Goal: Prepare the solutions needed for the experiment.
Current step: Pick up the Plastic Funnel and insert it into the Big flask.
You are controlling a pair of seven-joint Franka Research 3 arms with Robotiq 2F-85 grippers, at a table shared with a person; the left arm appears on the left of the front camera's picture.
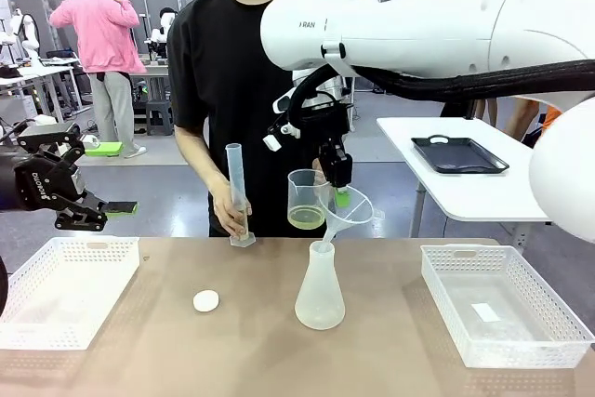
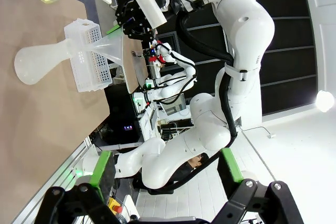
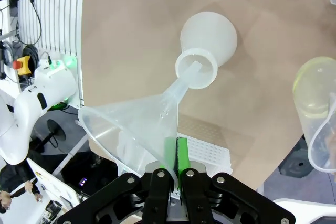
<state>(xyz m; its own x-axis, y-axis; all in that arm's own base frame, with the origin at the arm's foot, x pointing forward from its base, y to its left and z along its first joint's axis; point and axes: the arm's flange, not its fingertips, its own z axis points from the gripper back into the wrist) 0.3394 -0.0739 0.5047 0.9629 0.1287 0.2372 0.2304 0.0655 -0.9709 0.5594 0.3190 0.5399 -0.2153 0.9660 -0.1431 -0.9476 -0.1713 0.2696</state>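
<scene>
Pale yellow-green liquid low in a clear cup just behind the funnel — probably light, sloshy; best gripped around the cup's wall. Right hand clamped on funnel rim, spout in flask; left hand apart, empty.

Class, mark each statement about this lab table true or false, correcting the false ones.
1. The right gripper is shut on the funnel by its rim. True.
2. A person's hand grips the graduated cylinder. True.
3. The funnel's stem sits in the graduated cylinder. False: it sits in the mouth of the flask.
4. The left gripper holds the white cap. False: it is open and empty; the white cap lies on the table.
5. The beaker holds yellow-green liquid. True.
</scene>
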